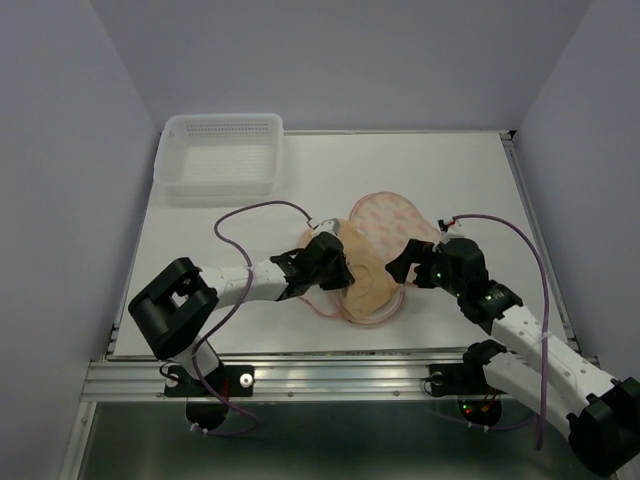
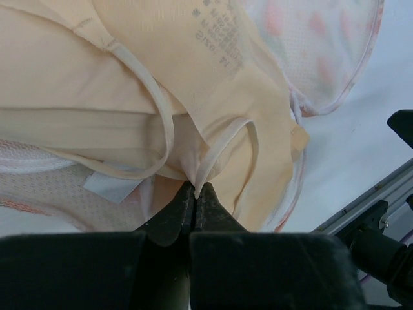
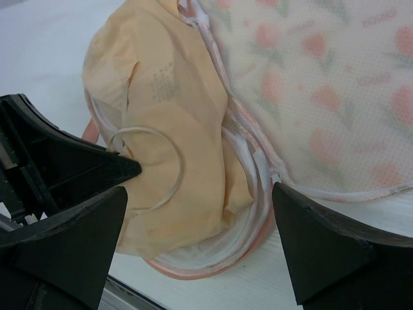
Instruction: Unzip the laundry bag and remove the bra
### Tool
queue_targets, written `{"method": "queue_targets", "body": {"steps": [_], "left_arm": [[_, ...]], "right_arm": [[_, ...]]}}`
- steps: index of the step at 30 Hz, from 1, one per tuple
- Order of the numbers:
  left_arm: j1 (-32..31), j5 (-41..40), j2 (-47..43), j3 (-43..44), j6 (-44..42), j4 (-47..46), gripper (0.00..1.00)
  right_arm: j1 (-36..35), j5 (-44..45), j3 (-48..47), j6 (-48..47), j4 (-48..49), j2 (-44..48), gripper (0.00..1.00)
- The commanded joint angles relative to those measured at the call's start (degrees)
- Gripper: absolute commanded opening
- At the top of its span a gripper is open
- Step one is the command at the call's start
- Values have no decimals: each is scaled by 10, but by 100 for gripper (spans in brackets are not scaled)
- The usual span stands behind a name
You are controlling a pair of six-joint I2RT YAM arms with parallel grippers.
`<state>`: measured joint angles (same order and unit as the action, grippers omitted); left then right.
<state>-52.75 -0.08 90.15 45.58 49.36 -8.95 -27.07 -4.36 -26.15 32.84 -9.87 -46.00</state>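
At centre of the overhead frame, the bra (image 1: 368, 285) was found lying in the unzipped laundry bag (image 1: 385, 212), its edge band pinched by the closed left gripper (image 2: 195, 196). The right gripper (image 3: 203, 187) was seen wide apart. A slow, straight lift was judged advisable, bag restrained.

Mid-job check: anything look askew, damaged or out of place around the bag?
Nothing stands out. The laundry bag lies open, the bra bunched in its near lobe, the left gripper pinching the bra's edge. Nothing looks torn.
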Motion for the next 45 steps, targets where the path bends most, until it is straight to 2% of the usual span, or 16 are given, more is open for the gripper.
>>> {"method": "queue_targets", "body": {"steps": [1,6,10,16,21,27,30,37,41,45], "left_arm": [[-2,-16,-52,54,-25,30,1],[12,-31,-97,95,-46,71,0],[50,-44,-150,139,-59,107,0],[146,-56,-204,227,-95,161,0],[268,-61,-204,310,-132,191,0],[378,-55,-97,487,-215,251,0],[456,-29,14,604,-240,280,0],[538,-6,225,781,-296,312,0],[571,34,281,794,-307,297,0],[575,71,281,723,-296,247,0]], "right_arm": [[-2,8,-7,-9,17,22,100],[-2,40,-19,-21,-10,72,100],[-2,102,-36,-22,-33,128,100],[-2,116,-44,-36,-40,219,100],[-2,106,-39,-44,-41,228,100],[-2,78,-37,-45,-40,193,100],[-2,55,-35,-51,-34,176,100],[-2,30,-35,-58,-31,148,100],[-2,34,-31,-58,-28,137,100],[-2,36,-29,-59,-22,117,100]]}}
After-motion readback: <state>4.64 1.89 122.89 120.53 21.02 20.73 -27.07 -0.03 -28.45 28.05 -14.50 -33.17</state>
